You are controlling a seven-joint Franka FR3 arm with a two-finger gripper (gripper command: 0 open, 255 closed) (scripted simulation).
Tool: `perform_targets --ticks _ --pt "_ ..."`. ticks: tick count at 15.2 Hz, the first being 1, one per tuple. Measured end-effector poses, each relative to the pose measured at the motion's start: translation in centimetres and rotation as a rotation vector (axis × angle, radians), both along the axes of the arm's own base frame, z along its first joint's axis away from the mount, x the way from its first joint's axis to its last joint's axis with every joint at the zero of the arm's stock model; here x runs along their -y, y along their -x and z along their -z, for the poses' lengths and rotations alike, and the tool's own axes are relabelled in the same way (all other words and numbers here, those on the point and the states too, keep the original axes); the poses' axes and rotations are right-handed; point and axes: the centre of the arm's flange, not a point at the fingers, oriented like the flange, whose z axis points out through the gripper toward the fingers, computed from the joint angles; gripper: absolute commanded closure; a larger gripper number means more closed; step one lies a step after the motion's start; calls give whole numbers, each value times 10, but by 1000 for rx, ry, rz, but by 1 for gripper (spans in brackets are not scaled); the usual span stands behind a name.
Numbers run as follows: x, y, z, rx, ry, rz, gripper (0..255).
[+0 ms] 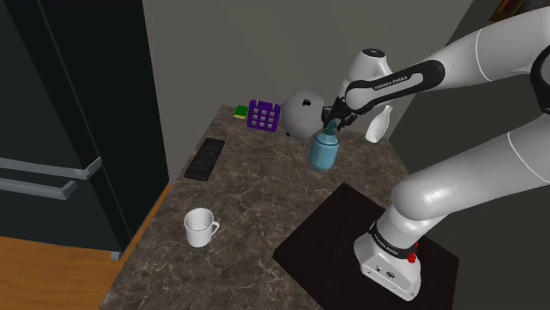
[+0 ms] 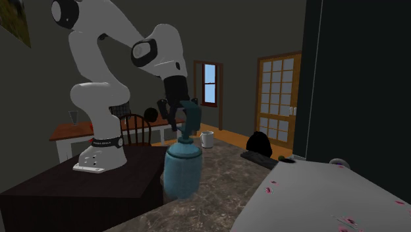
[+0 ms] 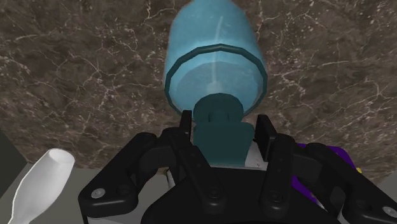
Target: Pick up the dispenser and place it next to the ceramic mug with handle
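The tool (image 3: 223, 125) is clamped on the blue dispenser's (image 1: 323, 151) pump top, with the bottle upright beneath it. The white mug (image 1: 200, 227) waits well apart across the bench (image 1: 264, 189), toward the shoulder view's lower left.

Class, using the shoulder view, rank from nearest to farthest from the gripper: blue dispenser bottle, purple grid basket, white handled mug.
1. Blue dispenser bottle, clasped by the gripper.
2. Purple grid basket, back of the counter.
3. White handled mug, counter's front.
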Motion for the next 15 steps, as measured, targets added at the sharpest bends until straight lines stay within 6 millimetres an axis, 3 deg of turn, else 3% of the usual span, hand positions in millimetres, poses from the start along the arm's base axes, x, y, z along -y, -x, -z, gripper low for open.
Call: perform_targets --ticks 15 --pt "1 1 -78 0 0 0 255"
